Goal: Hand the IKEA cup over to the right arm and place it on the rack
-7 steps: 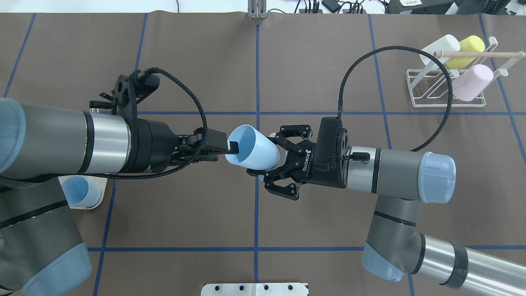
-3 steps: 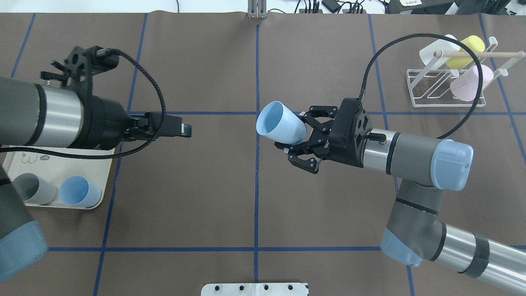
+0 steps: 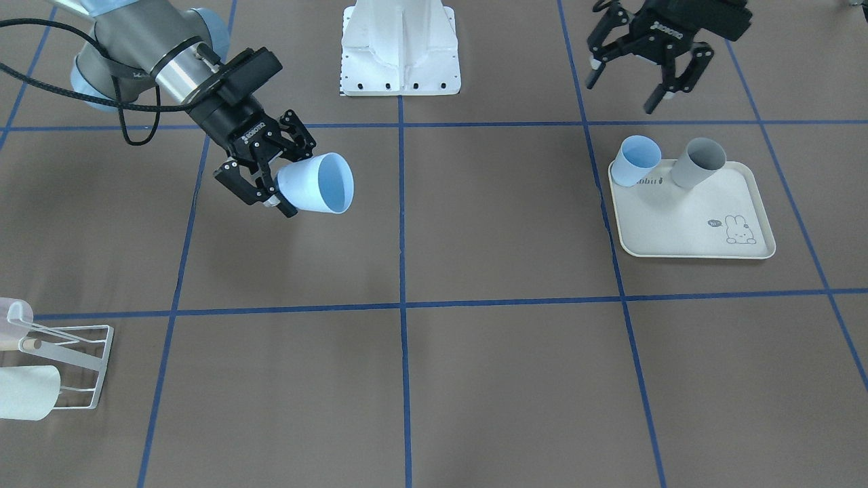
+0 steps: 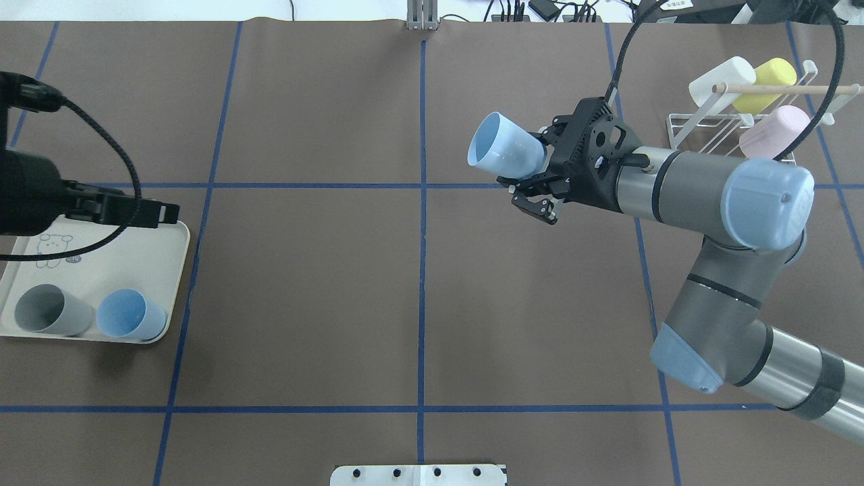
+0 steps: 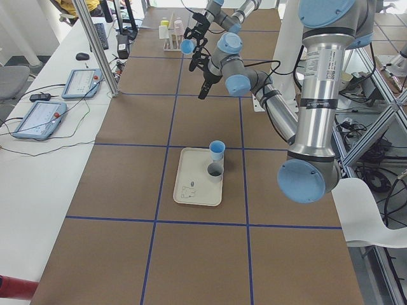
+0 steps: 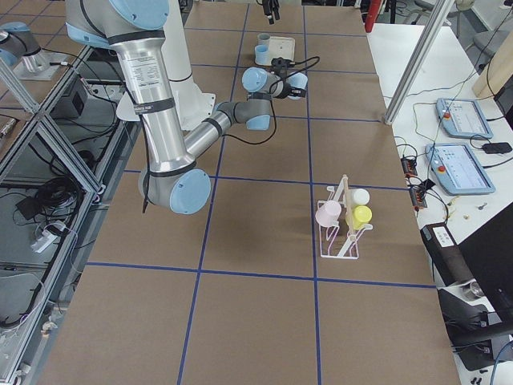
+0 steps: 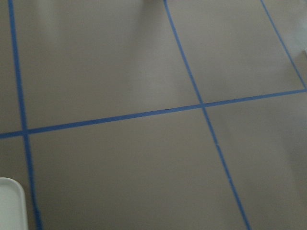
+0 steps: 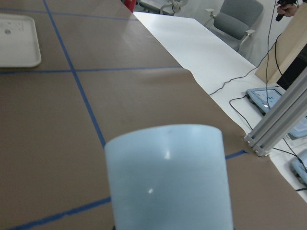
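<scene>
Item: pale blue cup, held in the air on its side, base clamped in the right gripper, left of the rack and apart from it.
Rack: we count white, yellow and pink cups; a black cable arcs across, possibly clear of it.
Left gripper: fingers spread, holding nothing, by the tray with a grey cup and a second blue cup.

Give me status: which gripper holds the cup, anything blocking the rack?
Left gripper open, empty, by the tray. Right gripper shut on blue cup, airborne. Rack holds three cups; no obstacle seen between.
</scene>
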`<act>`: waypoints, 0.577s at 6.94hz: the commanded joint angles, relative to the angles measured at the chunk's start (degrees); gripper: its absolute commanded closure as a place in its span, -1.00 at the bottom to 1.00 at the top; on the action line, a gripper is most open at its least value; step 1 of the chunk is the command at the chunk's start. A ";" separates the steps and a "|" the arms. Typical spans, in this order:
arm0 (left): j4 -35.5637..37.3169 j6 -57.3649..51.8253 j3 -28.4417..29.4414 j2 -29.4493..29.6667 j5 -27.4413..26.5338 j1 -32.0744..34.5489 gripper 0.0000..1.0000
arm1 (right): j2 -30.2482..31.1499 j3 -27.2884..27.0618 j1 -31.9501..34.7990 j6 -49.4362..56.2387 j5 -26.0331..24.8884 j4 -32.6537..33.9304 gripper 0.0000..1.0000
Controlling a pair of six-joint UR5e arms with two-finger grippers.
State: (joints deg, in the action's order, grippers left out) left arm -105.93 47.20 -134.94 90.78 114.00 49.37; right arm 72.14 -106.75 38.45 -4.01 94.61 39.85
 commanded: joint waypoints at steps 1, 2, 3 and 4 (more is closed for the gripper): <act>-0.42 -16.36 -0.15 -8.74 2.70 8.08 -1.00 | -0.24 -1.44 6.43 19.29 -0.04 12.40 1.00; -0.51 -25.05 0.46 -11.21 3.24 13.42 -1.00 | 1.76 -2.83 9.68 22.61 -0.04 16.19 1.00; -0.51 -34.36 2.47 -12.89 6.90 19.65 -1.00 | 4.56 -3.72 14.06 31.60 -0.04 19.44 1.00; -0.51 -43.68 5.62 -13.95 12.50 26.24 -1.00 | 7.64 -4.16 17.94 45.44 -0.56 19.65 1.00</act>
State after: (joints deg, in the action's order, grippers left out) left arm -106.41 14.95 -132.46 78.62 120.90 67.80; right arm 76.37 -110.13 51.62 27.46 94.44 57.66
